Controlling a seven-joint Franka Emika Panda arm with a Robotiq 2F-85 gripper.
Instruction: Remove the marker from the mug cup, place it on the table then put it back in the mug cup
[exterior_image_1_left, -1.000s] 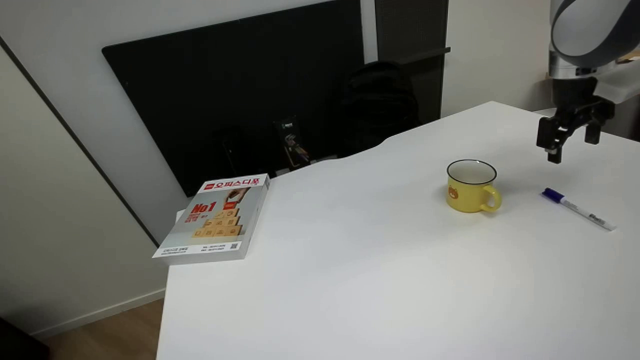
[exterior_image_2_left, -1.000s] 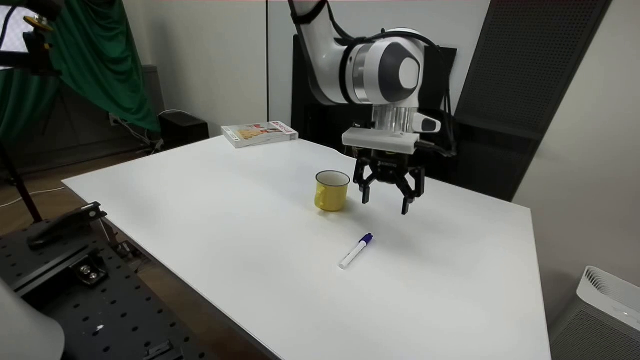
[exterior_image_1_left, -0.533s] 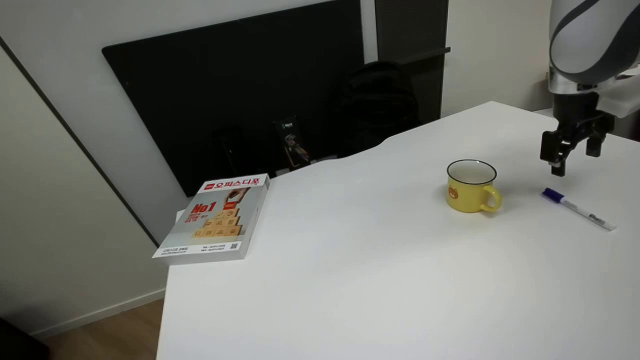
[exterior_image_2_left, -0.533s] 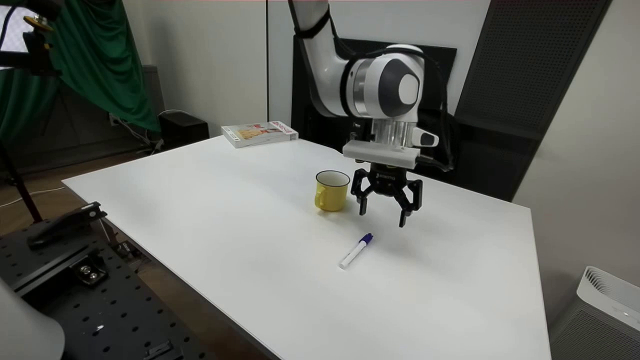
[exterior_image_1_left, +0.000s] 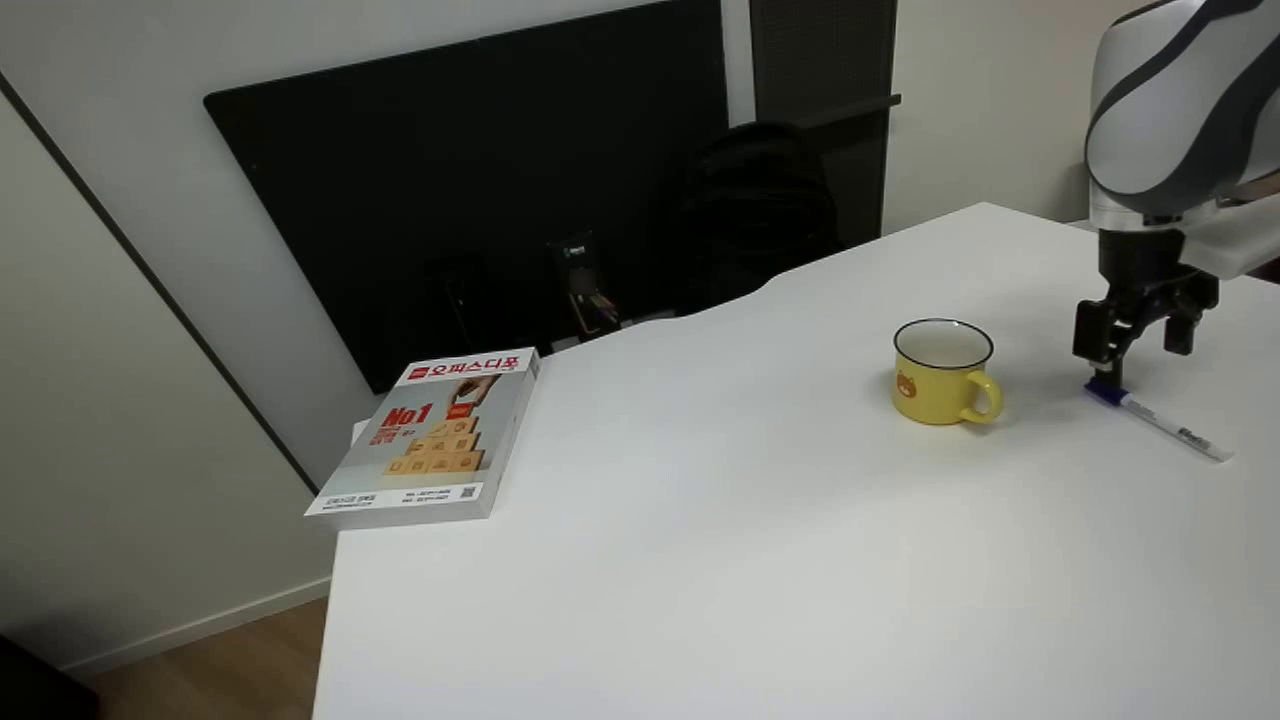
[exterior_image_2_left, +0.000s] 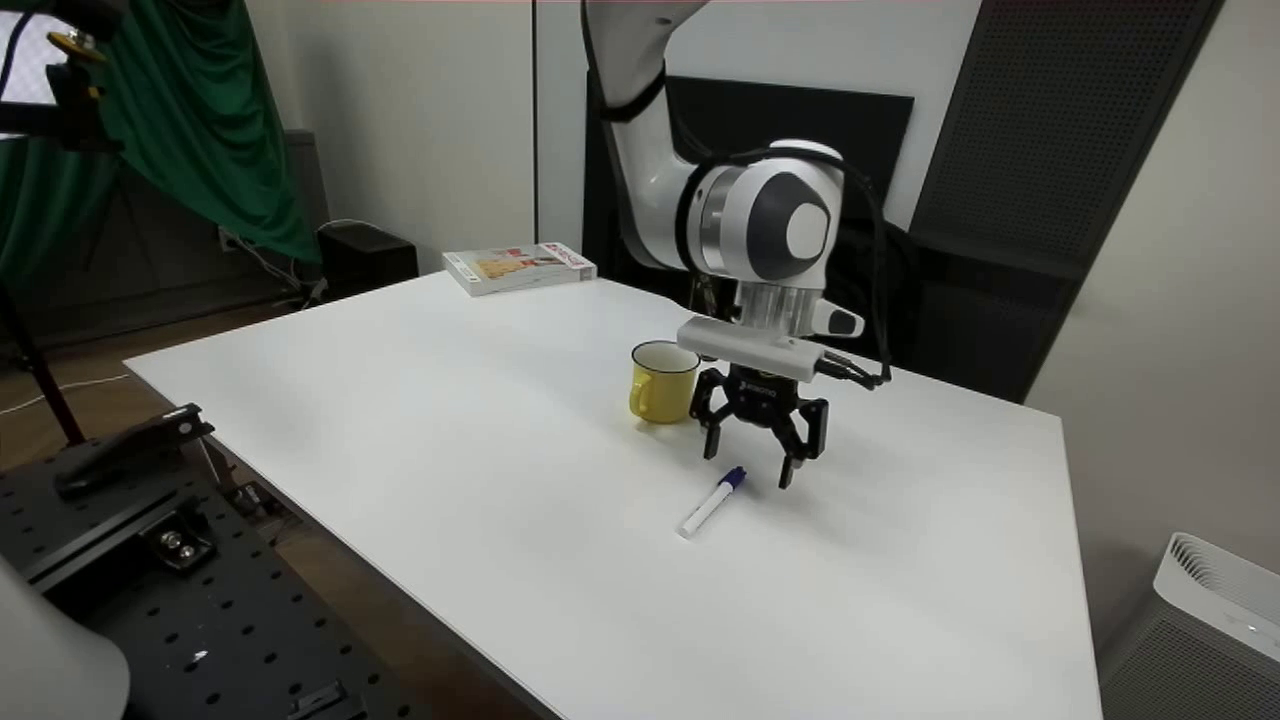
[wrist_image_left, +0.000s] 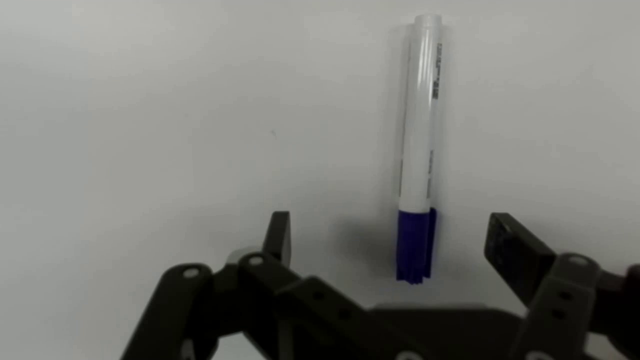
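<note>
The marker, white with a dark blue cap, lies flat on the white table in both exterior views (exterior_image_1_left: 1170, 425) (exterior_image_2_left: 708, 509) and in the wrist view (wrist_image_left: 417, 145). My gripper (exterior_image_1_left: 1144, 362) is open and empty, low over the table at the cap end, as an exterior view (exterior_image_2_left: 748, 466) also shows. In the wrist view, the cap shows between the two spread fingers (wrist_image_left: 389, 230), nearer the right one. The fingers appear apart from the marker. The yellow mug (exterior_image_1_left: 938, 393) with a dark rim (exterior_image_2_left: 662, 394) stands upright beside the gripper. Its visible inside shows nothing.
The white table (exterior_image_1_left: 700, 560) carries a thick book (exterior_image_1_left: 430, 440) at its far corner, also in an exterior view (exterior_image_2_left: 520, 267). A large black panel (exterior_image_1_left: 480, 170) stands behind the table. A white appliance (exterior_image_2_left: 1200, 620) stands beyond the table's edge.
My open gripper has come down towards the table and moved slightly closer to the marker's cap and the mug. The marker and the mug have not moved.
</note>
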